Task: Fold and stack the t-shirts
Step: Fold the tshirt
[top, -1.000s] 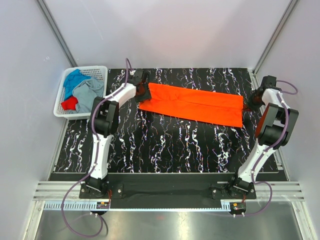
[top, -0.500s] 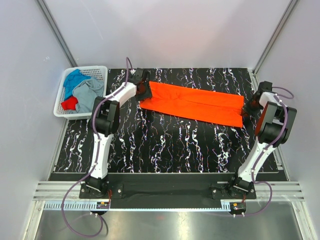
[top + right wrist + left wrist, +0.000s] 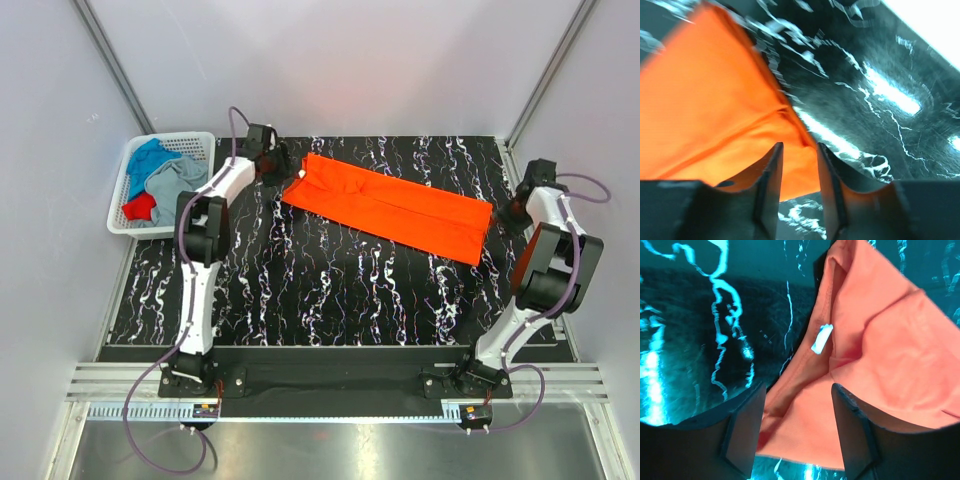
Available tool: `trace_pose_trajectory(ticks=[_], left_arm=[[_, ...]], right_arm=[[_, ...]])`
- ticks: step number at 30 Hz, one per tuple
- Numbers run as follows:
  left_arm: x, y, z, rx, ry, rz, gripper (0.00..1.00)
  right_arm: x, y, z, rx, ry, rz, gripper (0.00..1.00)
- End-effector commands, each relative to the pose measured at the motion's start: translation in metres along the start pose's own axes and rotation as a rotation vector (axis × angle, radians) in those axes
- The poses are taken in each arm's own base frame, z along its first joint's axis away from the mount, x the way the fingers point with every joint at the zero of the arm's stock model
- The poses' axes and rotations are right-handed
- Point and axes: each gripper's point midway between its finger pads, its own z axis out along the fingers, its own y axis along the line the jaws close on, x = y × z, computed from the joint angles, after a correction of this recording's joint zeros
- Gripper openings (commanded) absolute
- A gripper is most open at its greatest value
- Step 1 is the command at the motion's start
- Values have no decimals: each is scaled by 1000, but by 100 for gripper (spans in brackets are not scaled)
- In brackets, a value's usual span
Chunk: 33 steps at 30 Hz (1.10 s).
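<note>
Folding stage of the first garment: the orange t-shirt (image 3: 390, 205) lies on the black marbled counter (image 3: 330, 280) as a long narrow band, already doubled lengthwise, running at a slant from the far left toward the right edge. The left fingers (image 3: 745, 430) stand wide apart over the collar end, where the white neck label (image 3: 821, 338) shows; cloth lies beneath and between them, and no pinch on it is apparent. The right fingers (image 3: 767, 190) are parted by a narrower gap over the opposite end, a corner of orange cloth showing through that gap; they appear free of the fabric, though contact with the hem cannot be ruled out. Judged from this layout, the lengthwise fold is laid down and the crosswise fold is not yet made. The next move would call for a fresh grip on one short end, taking all layers together, and carrying it over to meet the other end with the edges kept aligned. The white lattice basket (image 3: 195, 145), on the counter's far left corner, holds the blue t-shirt (image 3: 150, 158), the grey t-shirt (image 3: 180, 188) and the red t-shirt (image 3: 140, 207), bunched and unfolded; no stack has yet been started
</note>
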Motion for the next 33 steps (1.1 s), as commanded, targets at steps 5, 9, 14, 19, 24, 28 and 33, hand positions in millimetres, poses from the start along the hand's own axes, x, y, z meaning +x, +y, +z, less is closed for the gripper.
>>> trace_pose_trajectory(ticks=[5, 9, 14, 19, 24, 28, 33], left_arm=[[-24, -96, -101, 276, -154, 88, 60], [23, -124, -93, 321, -78, 99, 42], [64, -123, -60, 304, 9, 55, 8], [87, -97, -36, 176, 68, 22, 0], [95, -45, -34, -82, 92, 63, 0], [93, -13, -19, -198, 99, 48, 0], [88, 20, -16, -310, 132, 49, 0]], right_arm=[[-26, 56, -93, -272, -89, -11, 48], [-11, 74, -115, -369, -81, -70, 50], [17, 99, -130, -458, -51, -156, 50], [27, 114, -134, -508, -26, -206, 51], [23, 112, -141, -501, -47, -222, 52], [26, 120, -150, -557, -41, -218, 52], [25, 120, -161, -554, -59, -235, 52]])
